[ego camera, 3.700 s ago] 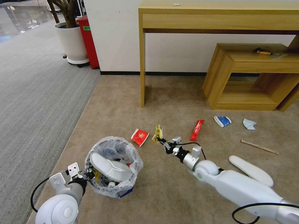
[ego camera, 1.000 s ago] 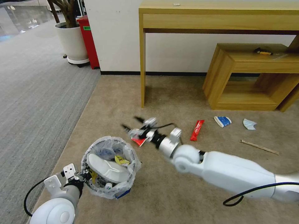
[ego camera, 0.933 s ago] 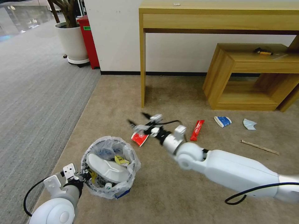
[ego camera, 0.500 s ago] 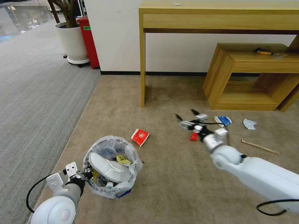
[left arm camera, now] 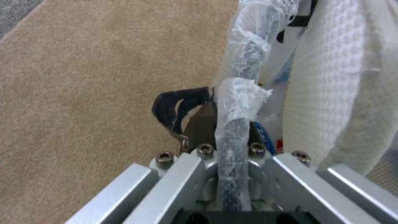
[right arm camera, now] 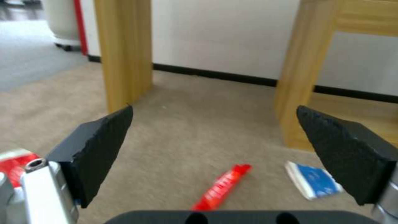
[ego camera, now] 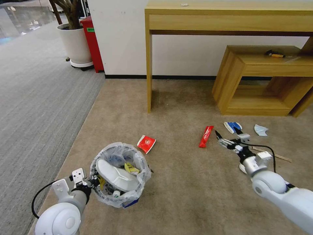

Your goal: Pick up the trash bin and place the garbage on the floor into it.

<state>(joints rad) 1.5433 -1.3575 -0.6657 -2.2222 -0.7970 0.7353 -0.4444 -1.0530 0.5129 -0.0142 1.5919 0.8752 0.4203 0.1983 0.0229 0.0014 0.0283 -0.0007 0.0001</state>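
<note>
Crinkly clear plastic lines the trash bin (ego camera: pixel 121 176); matt short-pile floor (ego camera: pixel 182 195).

Bright even light; soft shadows; wrist views blurred.

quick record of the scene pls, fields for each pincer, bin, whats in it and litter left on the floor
left pincer: shut on the bin rim
right pincer: open, empty, above the carpet between the red stick wrapper and the blue packet
bin: lined with a clear bag, on the beige carpet
in bin: white slipper, yellow wrapper
on floor: red square wrapper, red stick wrapper, blue packet, mask, wooden stick
</note>
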